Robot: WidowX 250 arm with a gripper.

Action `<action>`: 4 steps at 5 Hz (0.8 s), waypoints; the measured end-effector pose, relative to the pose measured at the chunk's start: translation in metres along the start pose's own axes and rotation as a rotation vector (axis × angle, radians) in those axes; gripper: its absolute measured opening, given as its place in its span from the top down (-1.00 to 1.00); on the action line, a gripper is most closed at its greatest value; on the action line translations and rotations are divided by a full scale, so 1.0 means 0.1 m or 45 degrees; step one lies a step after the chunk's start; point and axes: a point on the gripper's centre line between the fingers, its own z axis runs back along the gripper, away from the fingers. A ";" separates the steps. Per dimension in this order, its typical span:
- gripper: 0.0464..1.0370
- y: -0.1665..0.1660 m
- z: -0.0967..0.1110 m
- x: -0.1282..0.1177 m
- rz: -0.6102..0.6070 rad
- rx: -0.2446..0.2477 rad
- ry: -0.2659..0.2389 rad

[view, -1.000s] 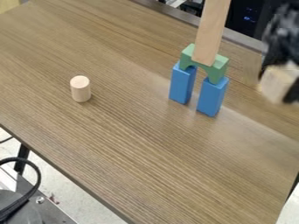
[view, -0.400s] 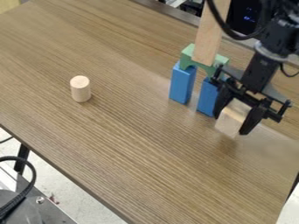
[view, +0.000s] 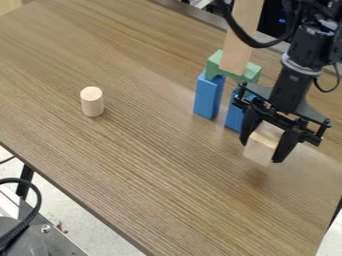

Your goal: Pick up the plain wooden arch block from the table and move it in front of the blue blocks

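Beside the pincer (view: 261,151), blue pillars (view: 208,97) (arch (view: 214,63) atop)

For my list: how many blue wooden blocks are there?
2: left block and right block, standing under the green wooden arch; the right one is partly behind the black gripper.

The brown wood-grain worktop (view: 153,170) carried 1 pale upright cylinder (view: 92,104) and, well apart from it, 2 upright blue blocks (view: 208,97).

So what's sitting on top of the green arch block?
A tall plain wooden block stands upright on the green arch block. The green surface directly beneath it is covered, so I can't see that.
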 end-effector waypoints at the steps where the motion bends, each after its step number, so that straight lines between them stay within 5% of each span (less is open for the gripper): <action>1: -0.11 -0.04 0.04 -0.04 -0.012 -0.013 -0.015; 2: -0.11 -0.05 0.04 0.01 -0.008 -0.015 -0.059; 4: -0.11 -0.16 -0.21 0.01 -0.055 0.018 -0.037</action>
